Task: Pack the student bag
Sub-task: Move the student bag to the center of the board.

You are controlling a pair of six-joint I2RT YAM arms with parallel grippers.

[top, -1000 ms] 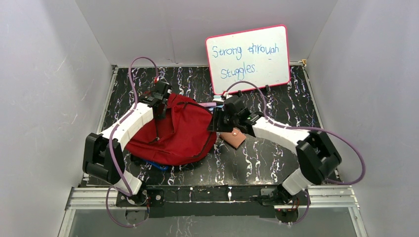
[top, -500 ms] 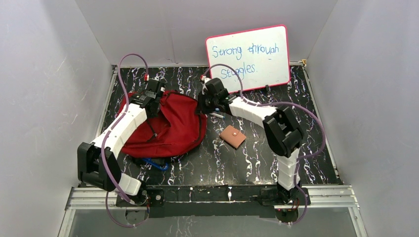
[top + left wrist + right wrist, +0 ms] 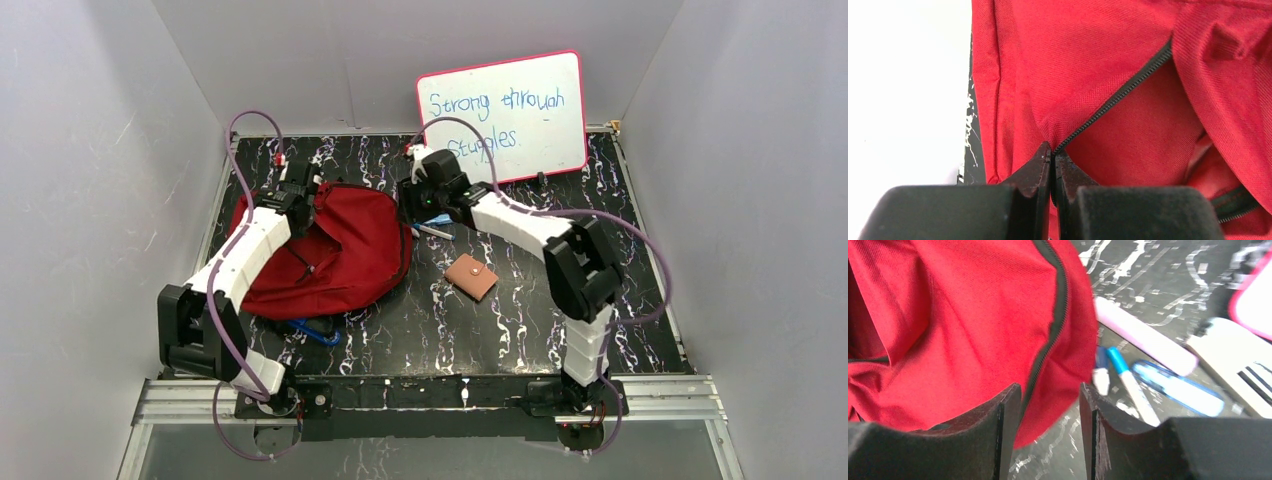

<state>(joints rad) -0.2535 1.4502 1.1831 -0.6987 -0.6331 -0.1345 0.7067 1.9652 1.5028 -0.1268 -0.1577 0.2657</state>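
The red student bag point(image 3: 340, 255) lies on the left of the table, its mouth partly open. My left gripper point(image 3: 298, 197) is at its back left edge, shut on the red fabric beside the black zipper point(image 3: 1118, 95); the closed jaw tips point(image 3: 1053, 151) pinch the bag point(image 3: 1063, 60). My right gripper point(image 3: 415, 203) is open at the bag's back right edge. In the right wrist view its open fingers point(image 3: 1050, 390) straddle the bag's rim point(image 3: 973, 330) without holding it.
A tan wallet point(image 3: 471, 275) lies right of the bag. A pink marker point(image 3: 1148, 337) and blue pens point(image 3: 1130, 385) lie by the right gripper. A whiteboard point(image 3: 500, 115) leans on the back wall. A blue item point(image 3: 318, 332) sticks out under the bag's near edge.
The right gripper has swung from the bag's right edge near the wallet to the back. The left gripper has pulled the bag's edge back and left, and the bag lies flatter.
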